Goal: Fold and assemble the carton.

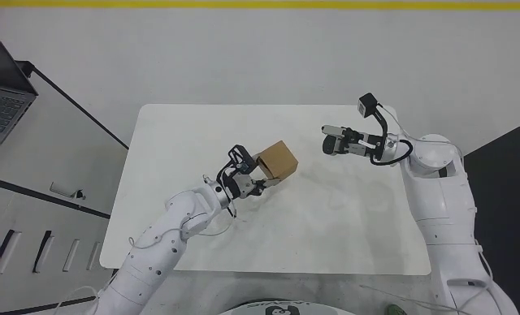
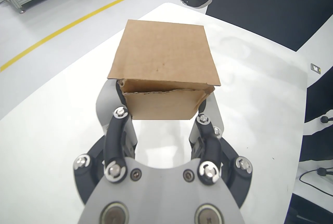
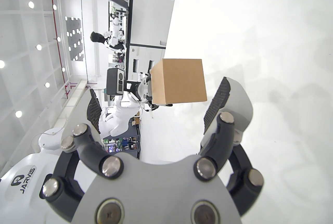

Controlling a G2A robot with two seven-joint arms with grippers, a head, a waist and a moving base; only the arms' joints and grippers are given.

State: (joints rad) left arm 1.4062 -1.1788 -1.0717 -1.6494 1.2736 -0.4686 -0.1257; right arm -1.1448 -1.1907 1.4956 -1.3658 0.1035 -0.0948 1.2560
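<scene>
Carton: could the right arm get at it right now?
Probably yes: the right gripper is open and faces the carton, with only bare table between them; the left gripper holds its far side.

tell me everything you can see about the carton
The carton is a small plain brown corrugated cardboard box, already folded into a cube-like shape. Most of its visible faces look flat and closed. The end facing the left claw shows a ragged flap edge and a slight gap under the top panel. That claw grips it by opposite sides, well above the white table near its middle, turned at an angle to the table's edges. Nothing else touches it.
</scene>
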